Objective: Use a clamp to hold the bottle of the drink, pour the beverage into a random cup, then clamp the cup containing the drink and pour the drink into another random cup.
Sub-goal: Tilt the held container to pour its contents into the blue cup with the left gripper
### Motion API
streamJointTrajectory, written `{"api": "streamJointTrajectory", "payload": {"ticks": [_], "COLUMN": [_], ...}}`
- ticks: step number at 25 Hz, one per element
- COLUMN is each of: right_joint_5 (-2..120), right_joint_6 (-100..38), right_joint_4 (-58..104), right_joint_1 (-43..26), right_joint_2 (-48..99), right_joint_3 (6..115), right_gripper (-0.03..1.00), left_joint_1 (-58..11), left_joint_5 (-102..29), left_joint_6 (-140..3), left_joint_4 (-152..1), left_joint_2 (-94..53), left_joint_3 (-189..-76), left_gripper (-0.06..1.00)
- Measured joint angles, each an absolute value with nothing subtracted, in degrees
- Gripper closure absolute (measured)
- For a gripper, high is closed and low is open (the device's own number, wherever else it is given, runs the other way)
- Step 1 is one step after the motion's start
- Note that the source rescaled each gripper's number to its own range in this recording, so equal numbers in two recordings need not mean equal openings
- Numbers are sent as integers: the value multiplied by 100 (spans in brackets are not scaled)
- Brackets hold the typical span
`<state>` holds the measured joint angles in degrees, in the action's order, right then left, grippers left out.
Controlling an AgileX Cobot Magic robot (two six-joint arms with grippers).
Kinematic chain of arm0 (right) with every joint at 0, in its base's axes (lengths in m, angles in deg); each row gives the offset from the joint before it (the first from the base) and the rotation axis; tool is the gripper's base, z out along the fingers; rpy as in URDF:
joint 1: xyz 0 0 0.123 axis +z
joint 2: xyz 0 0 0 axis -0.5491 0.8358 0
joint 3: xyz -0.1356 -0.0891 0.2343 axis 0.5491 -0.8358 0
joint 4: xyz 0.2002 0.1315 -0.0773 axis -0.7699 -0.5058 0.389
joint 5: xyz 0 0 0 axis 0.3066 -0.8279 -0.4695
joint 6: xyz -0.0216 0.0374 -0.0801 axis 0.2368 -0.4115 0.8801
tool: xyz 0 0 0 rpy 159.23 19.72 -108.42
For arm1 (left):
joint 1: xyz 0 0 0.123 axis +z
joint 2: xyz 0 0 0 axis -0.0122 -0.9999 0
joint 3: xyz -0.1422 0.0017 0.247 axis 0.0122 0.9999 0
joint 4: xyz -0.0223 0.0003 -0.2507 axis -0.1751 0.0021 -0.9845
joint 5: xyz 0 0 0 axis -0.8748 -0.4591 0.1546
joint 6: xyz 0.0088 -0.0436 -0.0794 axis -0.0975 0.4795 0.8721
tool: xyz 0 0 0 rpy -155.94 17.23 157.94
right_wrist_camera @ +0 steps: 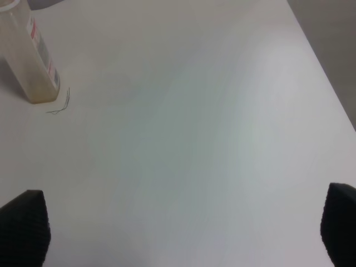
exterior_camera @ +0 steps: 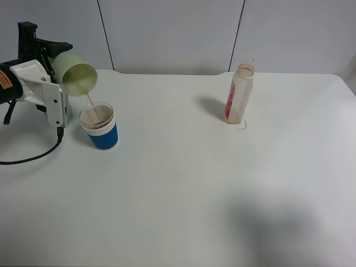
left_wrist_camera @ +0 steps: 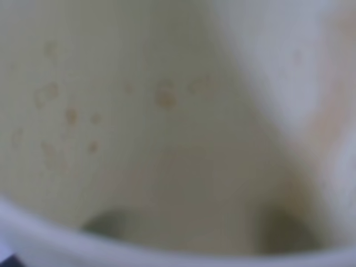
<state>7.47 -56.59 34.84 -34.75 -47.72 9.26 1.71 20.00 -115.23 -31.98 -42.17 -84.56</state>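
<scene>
On your counter (exterior_camera: 183, 183) the short cup (exterior_camera: 99, 128) stands at the far left, toward the back. Your left hand (exterior_camera: 53, 69) is above and just behind-left of it, holding the tall tumbler (exterior_camera: 75, 72) tipped on its side, mouth over the short cup. A thin stream of drink (exterior_camera: 92, 107) runs from the tumbler's lip down into the short cup. The bottle (exterior_camera: 240, 93) stands upright right of centre near the back edge, well apart from both cups. Your right hand (right_wrist_camera: 178, 222) hangs over the counter, the bottle well ahead of it.
</scene>
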Motion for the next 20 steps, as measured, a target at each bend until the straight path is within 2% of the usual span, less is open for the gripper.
{"api": "streamJointTrajectory", "payload": {"ticks": [20], "right_joint_5": [747], "right_joint_6": [-5659], "right_joint_4": [3484], "right_joint_1": [-3475], "right_joint_2": [-4772], "right_joint_3": [926], "right_gripper": [-1], "left_joint_1": [171], "left_joint_5": [2112], "left_joint_6": [-11601], "left_joint_4": [-3198], "left_joint_2": [-4217], "left_joint_3": [-8451], "left_gripper": [93]}}
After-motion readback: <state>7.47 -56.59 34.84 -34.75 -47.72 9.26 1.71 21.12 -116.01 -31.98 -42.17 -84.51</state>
